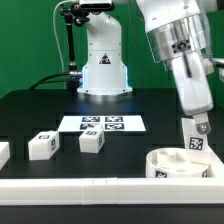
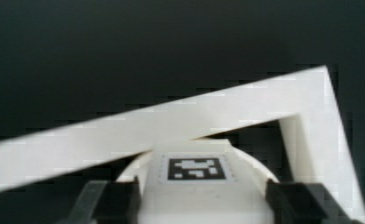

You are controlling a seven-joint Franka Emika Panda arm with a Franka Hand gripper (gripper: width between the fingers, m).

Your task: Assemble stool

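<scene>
My gripper (image 1: pixel 197 127) is shut on a white blocky stool leg (image 1: pixel 195 141) with a black-and-white tag. It holds the leg upright on the round disc seat (image 1: pixel 172 166), which lies at the front of the exterior view's right. In the wrist view the held leg (image 2: pixel 197 172) sits between the two dark fingers (image 2: pixel 101 200) of the gripper (image 2: pixel 200 202), tag facing the camera. Two more loose legs (image 1: pixel 42 145) (image 1: pixel 92 141) lie on the black table to the exterior view's left. A third white piece (image 1: pixel 3 153) shows at the edge of the picture.
The marker board (image 1: pixel 103 124) lies flat in the middle of the table, in front of the robot base (image 1: pixel 103 70). A white border rail (image 1: pixel 90 190) runs along the front edge. Its corner (image 2: pixel 250 100) shows beyond the held leg in the wrist view.
</scene>
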